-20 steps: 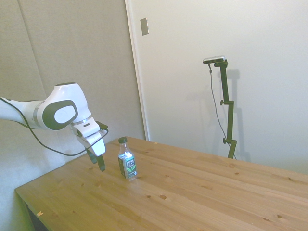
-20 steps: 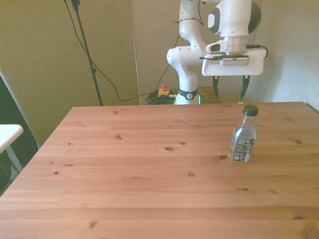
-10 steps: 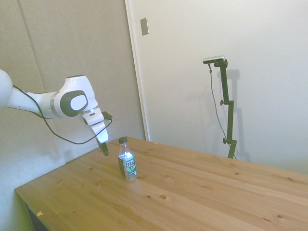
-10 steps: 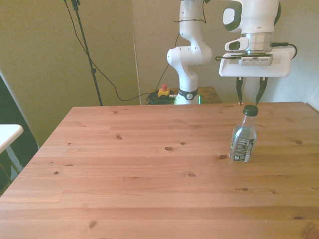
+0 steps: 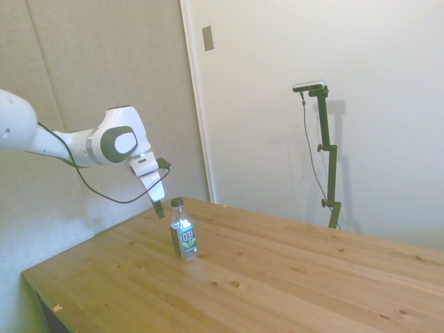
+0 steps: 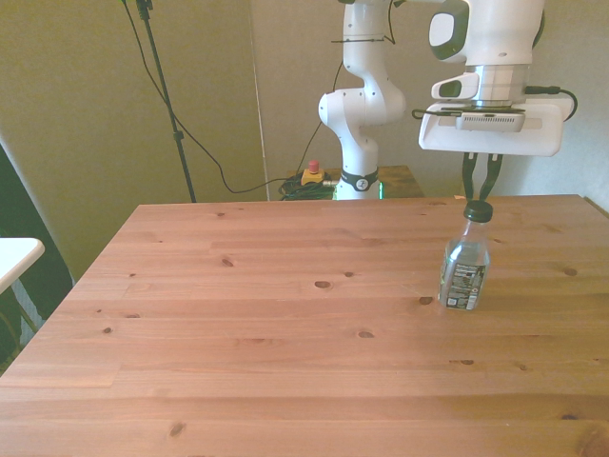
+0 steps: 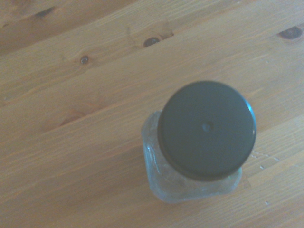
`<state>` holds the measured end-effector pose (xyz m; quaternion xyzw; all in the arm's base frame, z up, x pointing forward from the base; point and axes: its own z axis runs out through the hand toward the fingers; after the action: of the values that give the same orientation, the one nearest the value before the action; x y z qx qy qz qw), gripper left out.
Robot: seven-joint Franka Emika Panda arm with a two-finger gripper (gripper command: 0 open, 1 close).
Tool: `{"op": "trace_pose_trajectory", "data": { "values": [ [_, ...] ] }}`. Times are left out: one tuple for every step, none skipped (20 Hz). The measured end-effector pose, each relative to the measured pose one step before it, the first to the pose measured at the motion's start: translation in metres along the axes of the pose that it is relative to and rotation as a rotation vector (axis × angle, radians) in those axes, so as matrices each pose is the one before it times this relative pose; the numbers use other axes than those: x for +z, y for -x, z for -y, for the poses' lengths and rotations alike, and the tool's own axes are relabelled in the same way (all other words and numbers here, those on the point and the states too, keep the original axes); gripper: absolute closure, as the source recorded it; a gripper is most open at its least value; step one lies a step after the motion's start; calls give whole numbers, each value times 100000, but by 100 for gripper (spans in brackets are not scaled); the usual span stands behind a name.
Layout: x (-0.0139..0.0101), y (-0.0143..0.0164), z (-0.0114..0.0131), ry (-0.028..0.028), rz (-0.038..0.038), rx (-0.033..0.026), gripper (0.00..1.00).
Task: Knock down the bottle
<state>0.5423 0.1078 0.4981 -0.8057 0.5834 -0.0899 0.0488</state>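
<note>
The bottle (image 5: 183, 237) stands upright on the wooden table (image 5: 291, 277), clear with a dark green cap and a green, white and black label. In the front view the bottle (image 6: 465, 265) is near the table's far right corner. My gripper (image 6: 481, 195) hangs just above and behind the cap, fingers pointing down, open with a narrow gap and holding nothing. From the side, the gripper (image 5: 159, 211) is tilted and sits close beside the cap, toward the table's edge. The wrist view looks straight down on the bottle's round cap (image 7: 206, 129).
The table's right edge (image 6: 595, 205) runs well to the right of the bottle in the front view. A white surface (image 6: 14, 252) pokes in at the front view's left. A red button box (image 6: 312, 175) and cables lie on a wooden stand behind the table.
The arm has swung toward the bottle and risen, bringing the gripper from beside it to just behind and above the cap. The fingers have drawn closer together. The bottle has not moved.
</note>
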Motion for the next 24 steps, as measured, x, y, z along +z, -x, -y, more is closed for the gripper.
{"op": "trace_pose_trajectory", "data": {
  "values": [
    [11, -257, 280, -189, -234, 443, 100],
    [27, -238, 333, -222, -37, 506, 100],
    [73, -200, 319, -141, -23, 370, 100],
    [88, -213, 358, -128, -136, 509, 100],
    [127, -206, 352, -79, -137, 476, 100],
    [62, -238, 393, -213, -367, 387, 100],
    [46, -313, 388, -260, -459, 534, 100],
    [-36, -356, 473, -440, -301, 774, 100],
    [-110, -413, 531, -508, -214, 870, 100],
    [-61, -526, 543, -317, -398, 958, 100],
    [-20, -554, 536, -25, -399, 880, 100],
    [103, -631, 560, -64, -484, 962, 100],
    [225, -667, 577, -109, -344, 938, 100],
    [426, -636, 601, 70, -199, 855, 100],
    [586, -539, 600, 204, -204, 722, 100],
    [707, -397, 621, 321, -14, 546, 100],
    [798, -255, 678, 360, -49, 289, 100],
    [719, -78, 656, 239, -162, -16, 100],
    [636, 26, 693, 37, -151, -90, 100],
    [377, 137, 594, -235, -50, -170, 100],
    [174, 146, 487, -394, -79, -195, 100],
    [45, 124, 372, -441, -95, -210, 100],
    [-75, 80, 269, -498, -110, -361, 100],
    [-107, 72, 174, -501, -98, -374, 100]
  ]
}}
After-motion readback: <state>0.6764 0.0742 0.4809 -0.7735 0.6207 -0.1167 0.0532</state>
